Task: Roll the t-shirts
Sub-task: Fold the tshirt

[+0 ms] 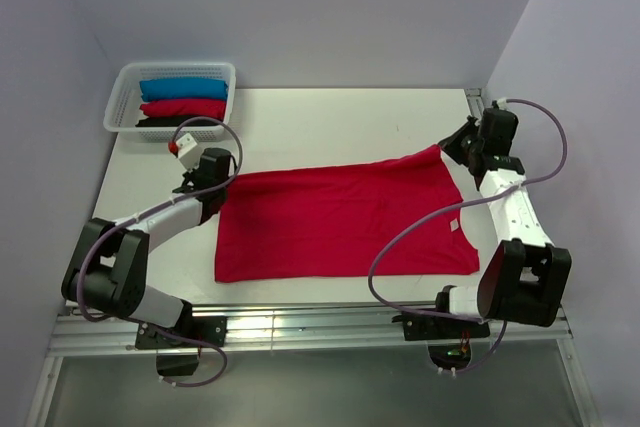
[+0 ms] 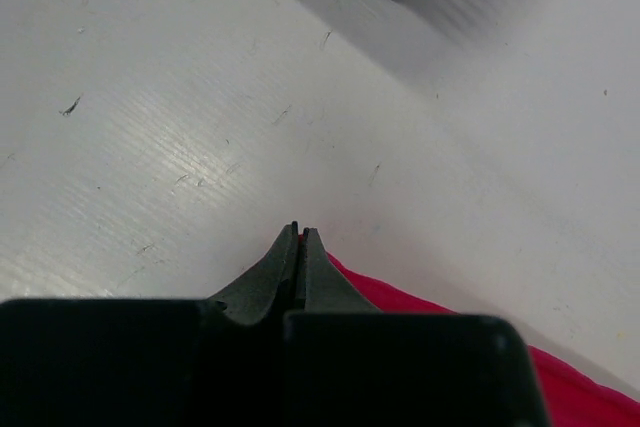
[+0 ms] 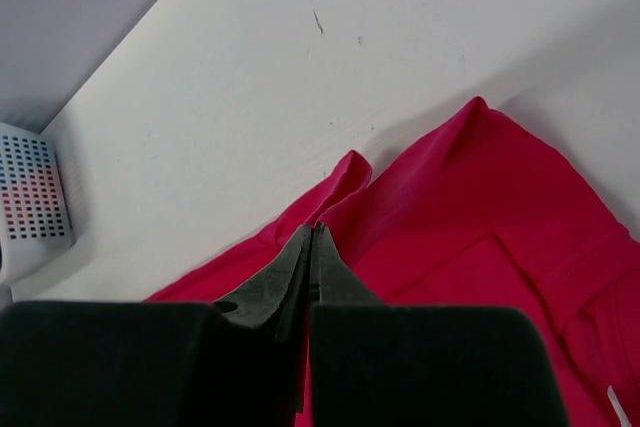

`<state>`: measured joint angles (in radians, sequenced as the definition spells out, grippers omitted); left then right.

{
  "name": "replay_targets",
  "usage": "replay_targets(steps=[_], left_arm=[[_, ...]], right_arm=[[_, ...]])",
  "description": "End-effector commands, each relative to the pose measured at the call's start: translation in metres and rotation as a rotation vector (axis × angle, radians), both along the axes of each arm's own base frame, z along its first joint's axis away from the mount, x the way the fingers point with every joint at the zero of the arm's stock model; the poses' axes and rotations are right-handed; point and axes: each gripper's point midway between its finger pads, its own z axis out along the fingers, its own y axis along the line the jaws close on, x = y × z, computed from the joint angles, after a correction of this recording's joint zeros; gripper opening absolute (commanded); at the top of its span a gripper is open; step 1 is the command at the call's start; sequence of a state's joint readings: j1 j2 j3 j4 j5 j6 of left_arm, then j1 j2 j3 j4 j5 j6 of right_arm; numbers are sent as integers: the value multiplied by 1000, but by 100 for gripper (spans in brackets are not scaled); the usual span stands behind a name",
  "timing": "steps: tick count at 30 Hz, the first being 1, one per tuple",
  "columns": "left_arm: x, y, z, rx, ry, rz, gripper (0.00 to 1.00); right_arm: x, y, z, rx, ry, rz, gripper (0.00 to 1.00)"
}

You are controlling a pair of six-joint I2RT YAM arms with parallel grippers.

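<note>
While I watch from overhead, the crimson t-shirt (image 1: 340, 222) lies spread out flat across the middle of the tabletop (image 1: 330, 127), reaching closer to the near edge than to the far one. Its small white neck label (image 1: 453, 225) is at the right-hand end. The far right part of the cloth, a sleeve (image 1: 437, 152), comes to a raised point toward the right edge of the tabletop.

My right end effector (image 3: 312, 229) is at that far right part of the shirt. Its two fingers are pressed together with no gap between them. From its wrist camera the tips sit right over a rumpled ridge of red cloth, but I cannot tell whether any cloth is caught between them.

My left end effector (image 2: 300, 235) is at the shirt's far left corner, and its fingers are closed tight as well. The tips rest over bare tabletop, with the shirt's edge just beside them on the right. A thin red line shows between the tips, and I cannot tell if that is pinched cloth.

Well apart from the spread shirt, a white slotted basket (image 1: 120, 97) stands in the far left corner of the tabletop. It holds a blue bundle (image 1: 185, 88), a red bundle (image 1: 183, 107) and a black bundle (image 1: 160, 122), side by side.
</note>
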<state>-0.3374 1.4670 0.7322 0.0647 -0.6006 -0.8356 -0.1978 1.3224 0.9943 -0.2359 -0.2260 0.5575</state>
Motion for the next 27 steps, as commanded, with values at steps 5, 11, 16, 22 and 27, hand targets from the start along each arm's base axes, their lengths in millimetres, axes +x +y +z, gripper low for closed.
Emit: replay_targets(steps=[5, 11, 16, 22, 27], left_arm=[[3, 1, 25, -18, -84, 11, 0], [6, -9, 27, -25, -98, -47, 0], [10, -21, 29, -11, -96, -81, 0], [14, -25, 29, -2, -96, -99, 0], [14, -23, 23, 13, -75, -89, 0]], right_arm=[[-9, -6, 29, -5, -65, -8, 0], [-8, -5, 39, 3, -82, 6, 0], [-2, -6, 49, 15, -92, 11, 0], [8, -12, 60, 29, -101, 6, 0], [12, -15, 59, 42, -98, 9, 0]])
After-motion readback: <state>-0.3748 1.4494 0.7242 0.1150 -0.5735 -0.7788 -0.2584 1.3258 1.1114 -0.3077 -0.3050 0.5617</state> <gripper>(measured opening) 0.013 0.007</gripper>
